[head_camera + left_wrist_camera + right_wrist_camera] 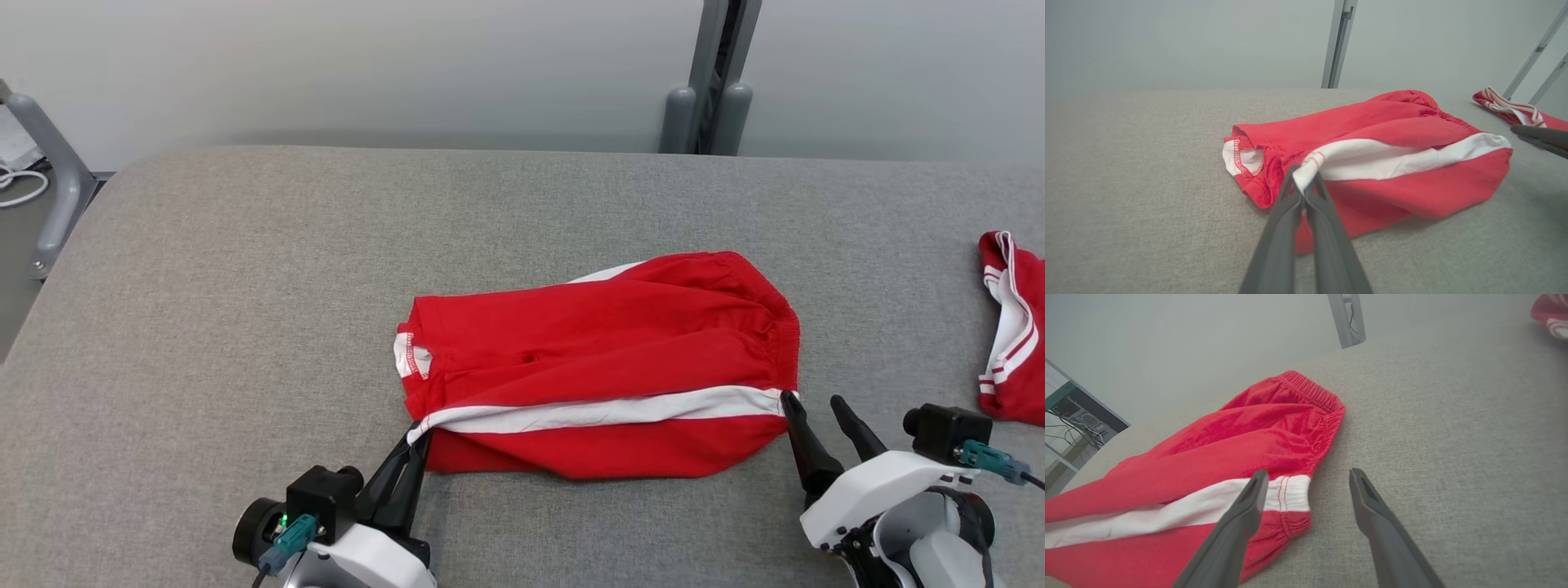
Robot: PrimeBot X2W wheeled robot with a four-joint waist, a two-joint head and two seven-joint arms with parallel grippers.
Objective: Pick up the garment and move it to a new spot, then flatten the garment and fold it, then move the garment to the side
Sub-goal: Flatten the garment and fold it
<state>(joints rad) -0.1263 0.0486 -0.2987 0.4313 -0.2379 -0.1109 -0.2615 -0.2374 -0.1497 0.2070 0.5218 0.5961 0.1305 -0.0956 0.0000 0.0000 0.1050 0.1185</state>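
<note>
The garment (604,359) is a pair of red shorts with a white side stripe, lying folded in the middle of the grey padded table (245,286). My left gripper (416,437) is shut on the garment's lower left hem, pinching the end of the white stripe (1306,171). My right gripper (812,400) stands open at the waistband end, its left finger (1249,498) over the white stripe and the elastic edge (1298,494) between the fingers. The elastic waistband (1310,392) lies gathered at the garment's right end.
A second red and white garment (1012,335) lies at the table's right edge, also seen as a red and white heap (1506,106) in the left wrist view. A grey post (710,90) rises behind the table, and a grey metal frame (49,180) stands at the far left.
</note>
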